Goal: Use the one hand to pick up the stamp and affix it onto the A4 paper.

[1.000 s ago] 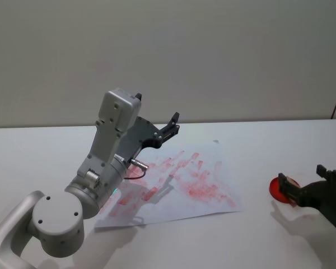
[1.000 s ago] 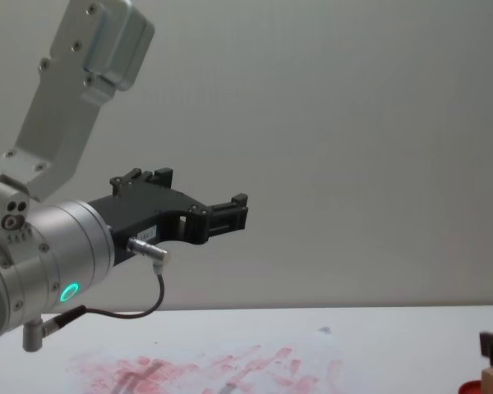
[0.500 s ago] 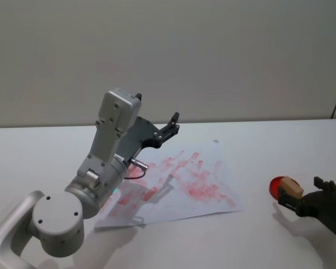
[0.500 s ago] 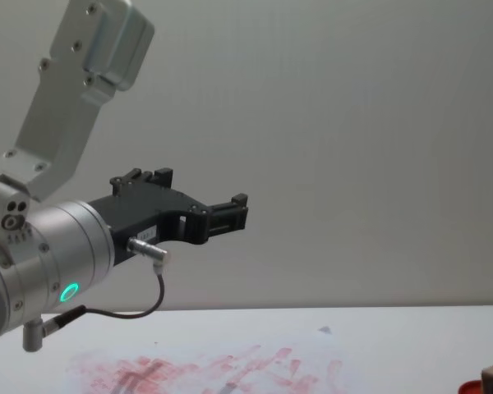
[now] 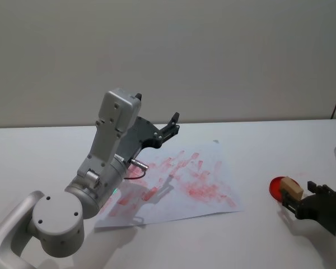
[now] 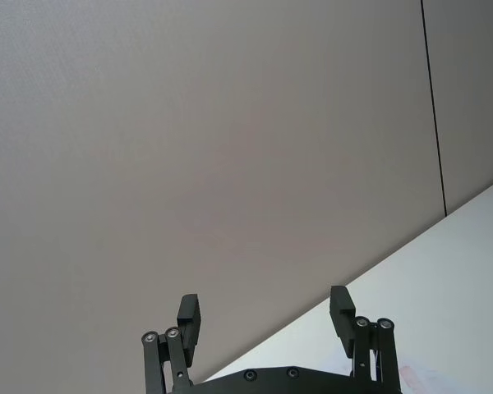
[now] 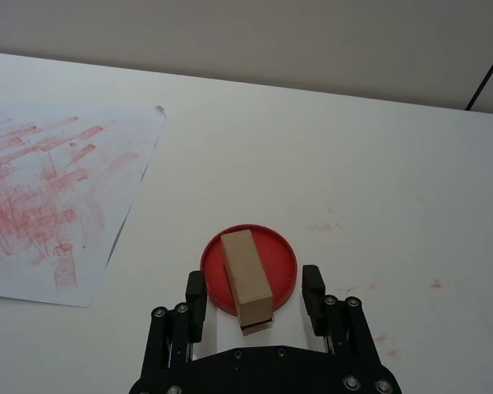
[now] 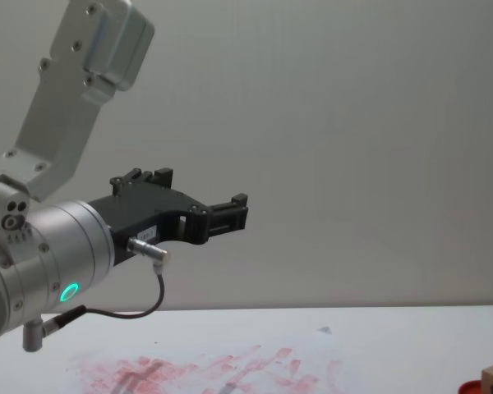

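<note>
The stamp [image 7: 246,277], a light tan wooden block, lies on a round red ink pad [image 7: 283,263] at the table's right side. My right gripper [image 7: 254,294] is open just behind it. The block's near end shows between the fingers [image 7: 195,295] with a gap on each side. In the head view the stamp [image 5: 292,189] lies just ahead of the right gripper [image 5: 303,200]. The A4 paper [image 5: 179,185], smeared with red marks, lies mid-table. My left gripper [image 5: 171,124] hangs open high above the paper, holding nothing.
The raised silver left arm [image 5: 109,151] stands over the paper's left part. The paper's corner [image 7: 152,115] is well clear of the ink pad. A few red specks [image 7: 329,226] mark the bare white table around the pad.
My right gripper has come down and begun to close on the stamp, which stays on the red pad. The left arm has not moved.
</note>
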